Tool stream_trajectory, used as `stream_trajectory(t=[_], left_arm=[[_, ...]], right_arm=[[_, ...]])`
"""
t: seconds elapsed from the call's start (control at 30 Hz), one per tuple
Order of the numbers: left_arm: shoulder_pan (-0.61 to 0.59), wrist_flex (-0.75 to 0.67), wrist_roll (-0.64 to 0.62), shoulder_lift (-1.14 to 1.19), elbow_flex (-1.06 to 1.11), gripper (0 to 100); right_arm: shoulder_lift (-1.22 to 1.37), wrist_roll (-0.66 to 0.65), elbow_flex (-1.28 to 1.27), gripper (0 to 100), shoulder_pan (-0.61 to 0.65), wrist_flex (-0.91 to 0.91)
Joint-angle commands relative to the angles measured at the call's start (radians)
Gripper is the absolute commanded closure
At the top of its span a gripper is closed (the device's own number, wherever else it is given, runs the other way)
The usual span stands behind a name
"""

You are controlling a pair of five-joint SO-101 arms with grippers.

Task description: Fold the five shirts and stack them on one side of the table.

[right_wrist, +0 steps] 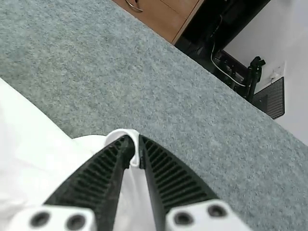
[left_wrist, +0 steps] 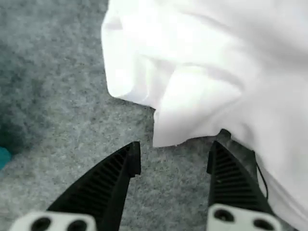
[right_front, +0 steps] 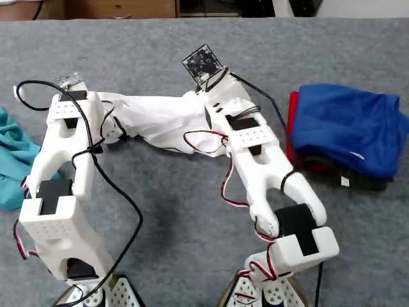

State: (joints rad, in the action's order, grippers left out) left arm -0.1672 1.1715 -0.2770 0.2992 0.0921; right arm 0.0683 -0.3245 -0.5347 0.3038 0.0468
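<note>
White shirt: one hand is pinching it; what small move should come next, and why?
Probably the left hand should lower and close on the near edge of the white shirt. Its jaws stand open right at that edge, while the right hand is shut on a fold of the fabric, so a second grip seems needed before folding.

Bare table (right_front: 179,224) at lower centre is passable; white shirt (right_front: 160,118) spans upper centre, blue-topped stack (right_front: 345,128) blocks right edge, teal shirt (right_front: 13,160) left edge
</note>
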Motion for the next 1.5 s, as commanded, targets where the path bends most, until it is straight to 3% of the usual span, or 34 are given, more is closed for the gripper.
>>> stream_trajectory(t=[0.0,0.27,0.6,1.0,1.3,1.47], left_arm=[[-0.014,-0.009,-0.057,-0.021,-0.035,77],[-0.009,-0.009,-0.273,-0.021,-0.005,77],[-0.011,-0.089,-0.361,-0.010,-0.012,77],[-0.005,-0.146,-0.365,-0.010,-0.009,97],[-0.009,-0.146,-0.362,-0.012,-0.012,98],[-0.011,-0.123,-0.290,-0.021,-0.032,98]], right_arm=[[-0.010,0.005,0.065,99.7,0.007,0.002],[-0.008,0.003,0.065,99.7,0.007,0.000],[-0.008,0.003,0.065,99.7,0.007,0.000],[-0.008,0.003,0.065,99.7,0.007,0.000],[-0.007,0.003,0.065,99.7,0.007,0.000],[-0.007,0.003,0.065,99.7,0.007,0.002]])
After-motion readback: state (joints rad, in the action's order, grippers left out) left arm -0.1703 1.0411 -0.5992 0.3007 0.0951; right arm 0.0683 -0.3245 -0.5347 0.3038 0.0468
